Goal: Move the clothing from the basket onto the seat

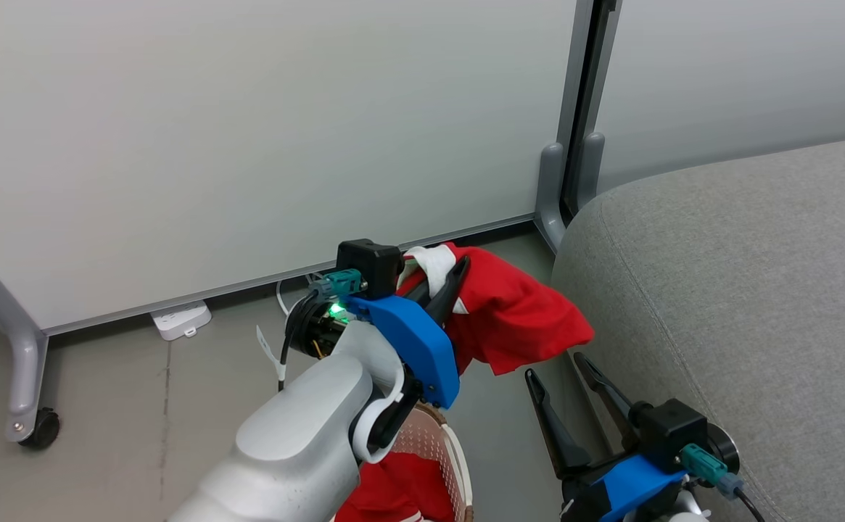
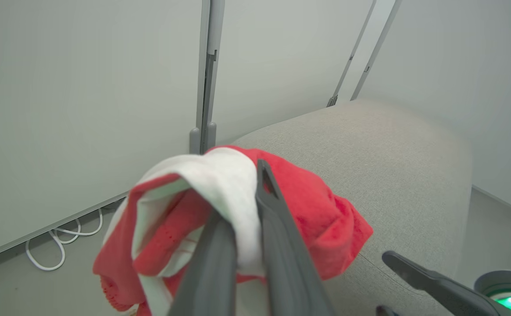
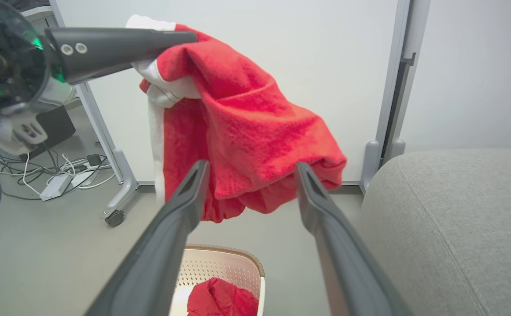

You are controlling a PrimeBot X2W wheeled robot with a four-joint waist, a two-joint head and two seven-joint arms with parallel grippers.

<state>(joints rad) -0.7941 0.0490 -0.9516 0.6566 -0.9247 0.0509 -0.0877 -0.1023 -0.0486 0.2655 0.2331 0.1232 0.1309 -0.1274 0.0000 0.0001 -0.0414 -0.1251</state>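
1. Clothing, first piece: a bright-red garment (image 1: 516, 319) with a white band hangs bunched in the air, higher than the basket (image 1: 458, 464) and clear of it, near the rounded edge of the grey sofa (image 1: 741, 290) but apart from it (the right wrist view shows bare floor (image 1: 139, 406) between them)
2. The left gripper (image 1: 451, 279) has its two dark fingers pinched tight on that garment at the white band; red fabric drapes down on both sides of the fingers
3. The right gripper (image 1: 556, 366) sits at the lower right, just beside the sofa's front, fingers spread wide and holding nothing, their tips pointing up just under the garment's lower hem
4. A second garment (image 3: 222, 300), also red, lies crumpled inside the cream perforated basket with its brown rim; the basket stands on the grey floor beneath the left arm (image 1: 299, 435)
5. Behind stand pale wall panels (image 1: 248, 145) on a grey wheeled foot (image 1: 23, 348); a white power strip (image 1: 179, 319) and a looped white cable (image 2: 58, 237) lie on the floor at their base
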